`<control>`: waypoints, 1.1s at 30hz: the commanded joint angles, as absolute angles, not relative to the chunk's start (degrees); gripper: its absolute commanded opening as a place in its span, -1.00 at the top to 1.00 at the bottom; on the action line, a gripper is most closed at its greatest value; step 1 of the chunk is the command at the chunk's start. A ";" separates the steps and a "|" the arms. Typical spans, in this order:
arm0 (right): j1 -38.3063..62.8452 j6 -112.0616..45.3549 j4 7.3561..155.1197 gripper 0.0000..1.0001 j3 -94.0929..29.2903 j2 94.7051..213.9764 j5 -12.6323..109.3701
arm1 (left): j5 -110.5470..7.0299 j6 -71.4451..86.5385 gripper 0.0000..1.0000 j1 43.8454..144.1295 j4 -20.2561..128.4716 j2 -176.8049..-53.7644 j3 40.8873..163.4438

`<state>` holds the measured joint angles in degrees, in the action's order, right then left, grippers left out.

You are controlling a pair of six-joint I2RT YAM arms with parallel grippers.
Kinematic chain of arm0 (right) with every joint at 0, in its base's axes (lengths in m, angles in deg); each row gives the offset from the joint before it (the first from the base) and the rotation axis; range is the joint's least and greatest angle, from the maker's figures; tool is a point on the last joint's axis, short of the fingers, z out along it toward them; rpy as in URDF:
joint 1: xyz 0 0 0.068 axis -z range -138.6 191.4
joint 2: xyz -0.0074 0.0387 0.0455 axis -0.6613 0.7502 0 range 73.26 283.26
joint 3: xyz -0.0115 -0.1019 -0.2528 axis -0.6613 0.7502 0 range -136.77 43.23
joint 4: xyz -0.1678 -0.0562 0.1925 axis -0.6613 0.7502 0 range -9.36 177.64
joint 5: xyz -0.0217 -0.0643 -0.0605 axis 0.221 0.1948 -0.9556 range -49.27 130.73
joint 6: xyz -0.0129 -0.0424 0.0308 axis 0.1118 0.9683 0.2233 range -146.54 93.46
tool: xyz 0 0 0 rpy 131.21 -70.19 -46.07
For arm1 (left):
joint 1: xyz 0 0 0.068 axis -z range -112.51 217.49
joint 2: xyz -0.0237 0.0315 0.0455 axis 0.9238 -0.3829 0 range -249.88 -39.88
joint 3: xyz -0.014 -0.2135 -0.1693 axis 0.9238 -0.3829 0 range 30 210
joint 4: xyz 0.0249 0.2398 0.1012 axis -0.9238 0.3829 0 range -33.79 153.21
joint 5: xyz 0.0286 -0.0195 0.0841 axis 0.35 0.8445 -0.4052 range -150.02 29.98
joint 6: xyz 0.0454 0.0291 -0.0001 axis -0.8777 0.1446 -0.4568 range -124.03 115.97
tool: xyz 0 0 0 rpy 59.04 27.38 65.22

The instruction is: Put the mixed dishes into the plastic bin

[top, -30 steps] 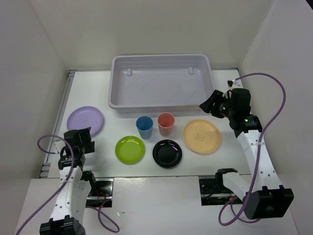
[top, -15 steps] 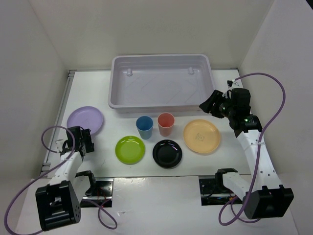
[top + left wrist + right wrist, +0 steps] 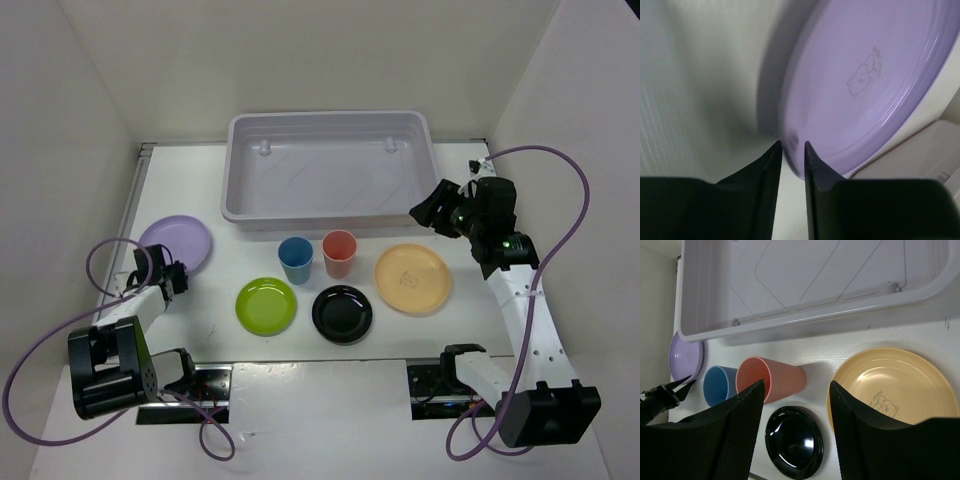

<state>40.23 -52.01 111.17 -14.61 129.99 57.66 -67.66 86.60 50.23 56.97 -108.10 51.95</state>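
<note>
On the tabletop [image 3: 470,310] lie four plates and two cups, all outside the bin [image 3: 327,166]. The left claw [image 3: 792,150], nearly pressed together, meets the lavender plate [image 3: 175,243]. The right claw [image 3: 428,212] hovers spread beside the bin.

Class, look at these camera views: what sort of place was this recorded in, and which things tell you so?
Probably a robot lab test cell, not a kitchen: plain white walls box in a white table, and small toy-like plastic dishes sit before a large pale grey rectangular plastic bin, with cabled arms bolted at the near edge.
</note>
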 commanded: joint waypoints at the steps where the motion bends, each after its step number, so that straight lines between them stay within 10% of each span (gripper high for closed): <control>1: 40.78 -52.03 110.26 -0.21 -17.68 129.51 57.25 | -69.07 84.91 0.41 49.38 55.33 -108.70 53.90; 7: 41.31 -52.03 110.88 -0.21 -18.20 127.76 57.25 | -70.48 82.45 1.00 48.77 57.17 -108.79 55.13; 19: 41.31 -53.43 112.63 -0.23 -18.20 124.24 59.88 | -72.42 70.77 1.00 45.79 68.16 -93.67 74.28; 33: 41.31 -57.12 110.88 -0.23 -19.96 125.91 59.37 | -49.57 49.15 1.00 63.08 71.68 -135.92 119.54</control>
<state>40.93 -55.97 112.35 -16.60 125.62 59.25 -54.72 55.60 60.18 70.49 -130.46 114.38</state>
